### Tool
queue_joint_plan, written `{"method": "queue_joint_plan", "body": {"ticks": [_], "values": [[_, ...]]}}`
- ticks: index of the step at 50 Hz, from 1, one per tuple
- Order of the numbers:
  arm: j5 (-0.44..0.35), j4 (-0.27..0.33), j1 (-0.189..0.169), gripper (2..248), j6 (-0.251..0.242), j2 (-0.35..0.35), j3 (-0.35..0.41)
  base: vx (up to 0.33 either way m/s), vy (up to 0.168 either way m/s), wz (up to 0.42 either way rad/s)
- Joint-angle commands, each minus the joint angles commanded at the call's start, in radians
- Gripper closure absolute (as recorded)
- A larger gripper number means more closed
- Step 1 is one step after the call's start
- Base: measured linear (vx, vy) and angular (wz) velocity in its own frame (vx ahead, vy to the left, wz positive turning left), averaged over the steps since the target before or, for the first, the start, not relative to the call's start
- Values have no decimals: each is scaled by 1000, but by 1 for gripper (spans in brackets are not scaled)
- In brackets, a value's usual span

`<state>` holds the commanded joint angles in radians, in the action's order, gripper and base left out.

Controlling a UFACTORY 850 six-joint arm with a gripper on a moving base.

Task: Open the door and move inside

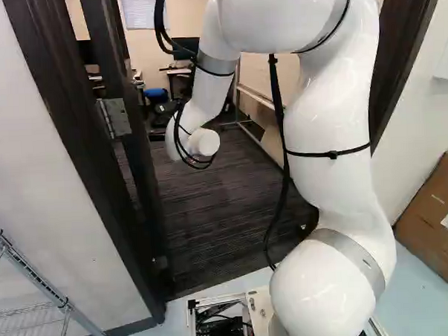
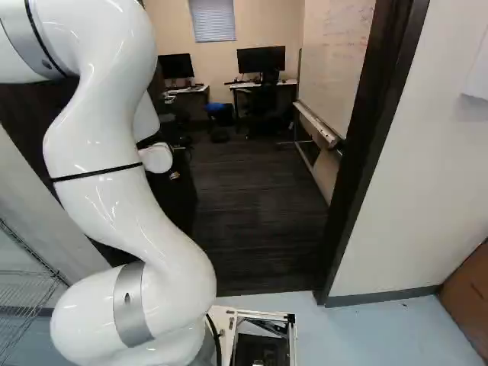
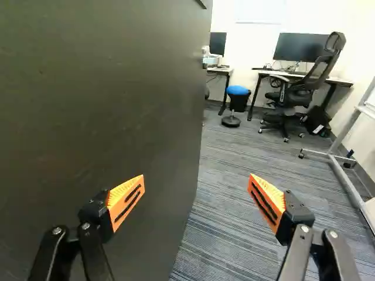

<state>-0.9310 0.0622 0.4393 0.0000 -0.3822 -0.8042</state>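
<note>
Dark, flat-faced door open, swung into the room past the dark door frame — silver metal hinge on show at the left of the left base view. White jointed arm reaching through the doorway, with its wrist end beside the door in both base views.

Black two-finger gripper with orange pads open, fingers spread wide. In the wrist view, one finger in front of the door face, the other past the door's free edge, over grey striped carpet. Can't tell how close to the door face.

Base's pale metal frame on light blue floor, just short of the carpet's near edge.

Inside, ahead of the gripper: white-topped desk with dark legs along the far wall, wide black monitor towards its rear edge, black mesh office chair at its front edge. Small blue-topped black stool on the carpet between that and a second light-topped desk bearing another black monitor. Large whiteboard on a wheeled frame along the carpet's right-hand edge in the right base view.

Outside: silver wire shelf at the lower left of the left base view, brown cardboard box on the blue floor at its right.
</note>
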Motion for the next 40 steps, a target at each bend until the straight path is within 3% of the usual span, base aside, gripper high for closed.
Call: {"method": "queue_joint_plan", "body": {"ticks": [25,40], "values": [[0,0,-64,3,0,50,62,0,0,0],[1,-1,-70,3,0,60,72,0,0,0]]}}
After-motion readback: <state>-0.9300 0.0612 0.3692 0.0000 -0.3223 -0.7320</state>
